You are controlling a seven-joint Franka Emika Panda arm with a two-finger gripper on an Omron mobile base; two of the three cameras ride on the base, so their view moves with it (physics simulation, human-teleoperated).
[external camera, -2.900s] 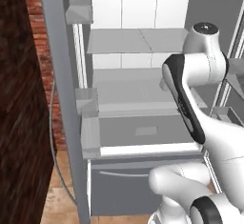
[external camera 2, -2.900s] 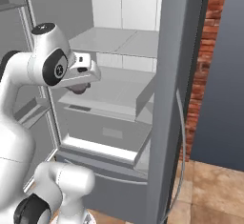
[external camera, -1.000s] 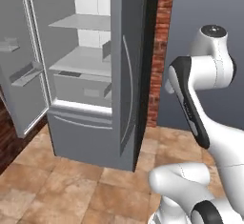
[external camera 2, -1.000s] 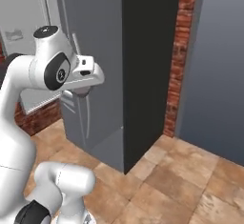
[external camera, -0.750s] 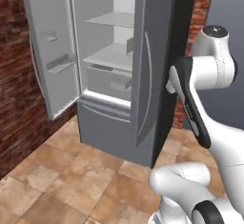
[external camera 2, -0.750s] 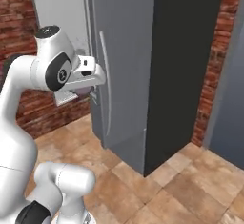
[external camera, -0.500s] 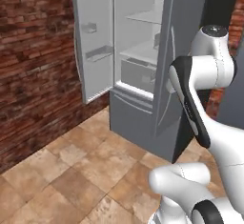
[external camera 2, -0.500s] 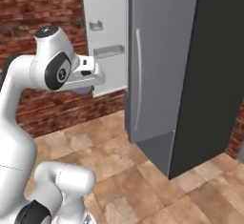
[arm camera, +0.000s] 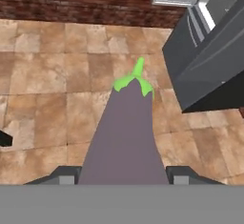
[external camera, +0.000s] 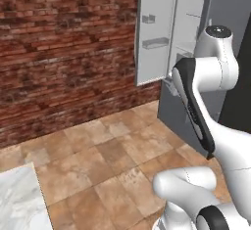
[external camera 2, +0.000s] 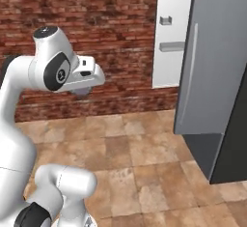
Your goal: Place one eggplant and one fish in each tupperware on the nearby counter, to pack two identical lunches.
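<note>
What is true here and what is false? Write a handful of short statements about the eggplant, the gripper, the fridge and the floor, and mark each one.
1. The gripper holds an eggplant between its fingers. True.
2. The eggplant is bright red-orange. False: it is dull mauve with a green stem cap.
3. The fridge has one door swung open, with shelves on its inner side. True.
4. The floor is grey carpet. False: it is brown stone tile.
5. The wall beside the fridge is red-brown brick. True.
6. A corner of marble counter sits at the top right of the left base view. False: it sits at the lower left.
</note>
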